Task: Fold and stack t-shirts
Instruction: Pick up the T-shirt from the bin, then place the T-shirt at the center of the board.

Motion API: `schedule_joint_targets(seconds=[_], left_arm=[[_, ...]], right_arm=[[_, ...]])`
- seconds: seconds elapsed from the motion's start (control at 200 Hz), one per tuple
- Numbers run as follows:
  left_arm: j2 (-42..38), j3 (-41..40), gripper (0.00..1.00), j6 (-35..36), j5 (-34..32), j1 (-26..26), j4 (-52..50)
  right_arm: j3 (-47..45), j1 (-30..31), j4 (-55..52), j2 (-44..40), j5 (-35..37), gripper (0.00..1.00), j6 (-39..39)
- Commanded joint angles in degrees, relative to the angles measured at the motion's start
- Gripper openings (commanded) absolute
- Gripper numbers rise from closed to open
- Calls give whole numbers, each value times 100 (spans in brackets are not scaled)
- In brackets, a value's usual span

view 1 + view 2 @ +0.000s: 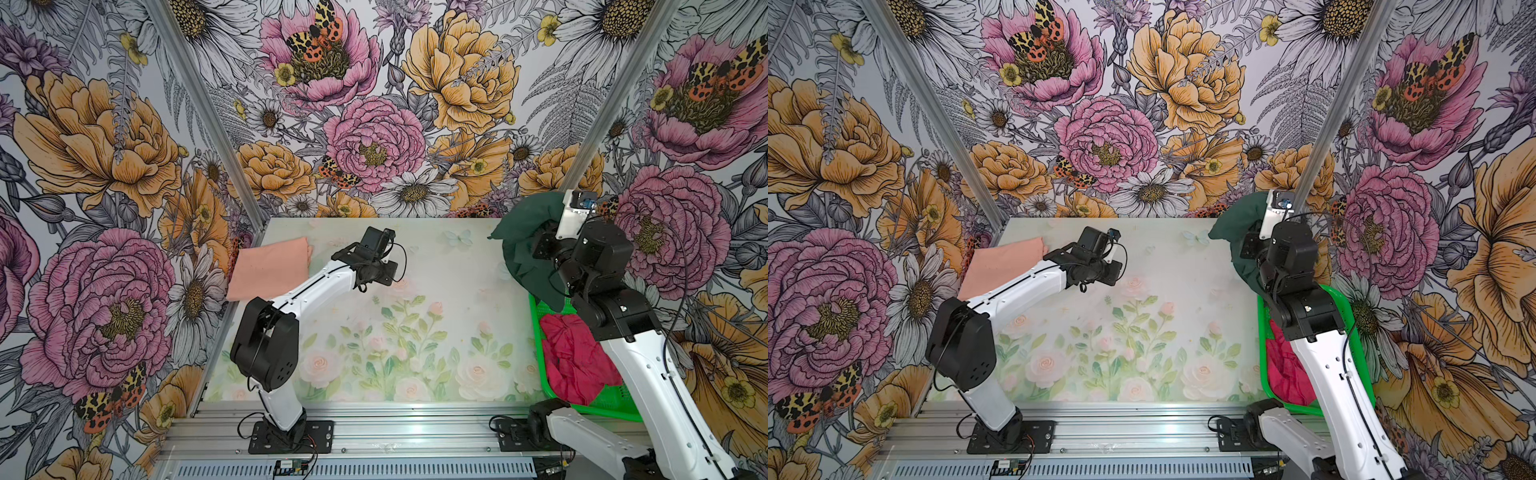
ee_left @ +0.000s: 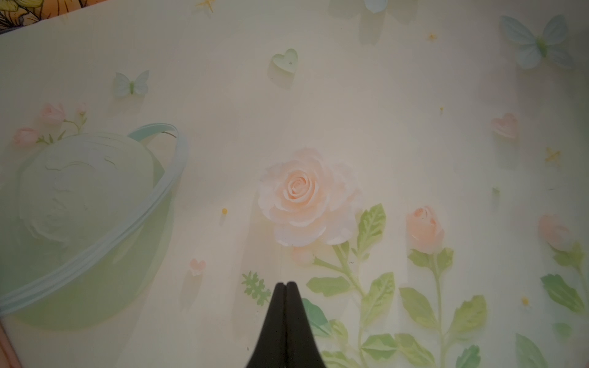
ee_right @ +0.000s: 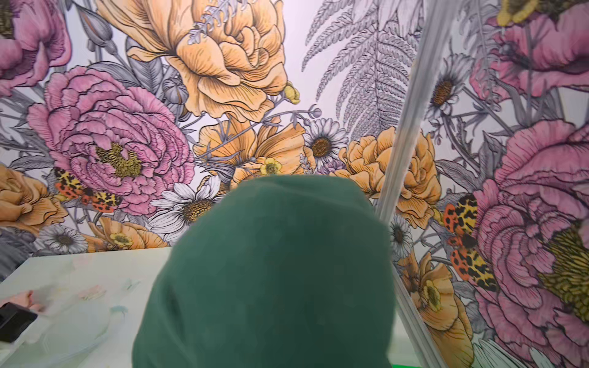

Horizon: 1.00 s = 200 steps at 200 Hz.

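1. The right end effector (image 1: 544,245) is raised over the far right corner of the worktop (image 1: 436,257). Its fingers are buried in the dark green t-shirt (image 1: 521,232), which hangs bunched from it, so it reads as clenched on that cloth. The shirt's lower end dangles over the far end of the green basket (image 1: 539,349); whether it touches the rim I cannot tell.
2. Lift until that tail clears the rim before swinging inward. Otherwise it may snag, or drag the crimson t-shirt (image 1: 575,357) that lies crumpled in the basket.
3. Carry the green shirt to the bare middle of the worktop, well apart from the folded peach t-shirt (image 1: 272,268) at the far left corner.
4. Lower it slowly, so the cloth lays out rather than heaps.
5. The left end effector (image 2: 286,285) hovers above the worktop's middle, clenched on nothing. It should open and take a free edge, collar or hem, so both arms can spread the shirt flat before folding.
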Motion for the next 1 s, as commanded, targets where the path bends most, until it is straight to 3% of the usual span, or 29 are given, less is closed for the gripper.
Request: schedule_joint_targets(seconds=[0.0,0.21,0.335,0.42,0.505,0.6,0.68,0.78,0.865,0.98,0.995], left_arm=[[-924,-340,0,-60,-260,-60,799],[-1991,-766,0,-8,-536,-44,841],[-2260,-924,0,-67,-331,-40,835],[-2351,-977,0,-44,-17,-42,830],[-2352,-992,0,-222,-134,-39,847],[-2236,-957,0,-507,-300,-35,879],[-2027,-941,0,-677,-268,-41,929],[-1740,-889,0,-862,-203,-41,935],[-1561,-847,0,-867,-215,-72,937],[-1500,-853,0,-815,-453,-181,935],[-1505,-858,0,-785,-509,-210,933]], right_arm=[[450,561,-378,-30,-255,0,-366],[555,1468,-1474,-477,-1334,0,355],[650,1650,-1964,-585,-1872,0,994],[618,1729,-2064,-543,-2091,0,1156],[581,1737,-2057,-285,-2135,0,1157],[693,1737,-2060,589,-2209,0,962],[1073,1737,-1979,1926,-2544,0,705],[2021,1729,-1683,3693,-3022,0,442],[3264,1736,-1589,5037,-2941,0,435],[4991,1728,-1570,6322,-2308,28,379],[5164,1735,-1577,6448,-2246,38,321]])
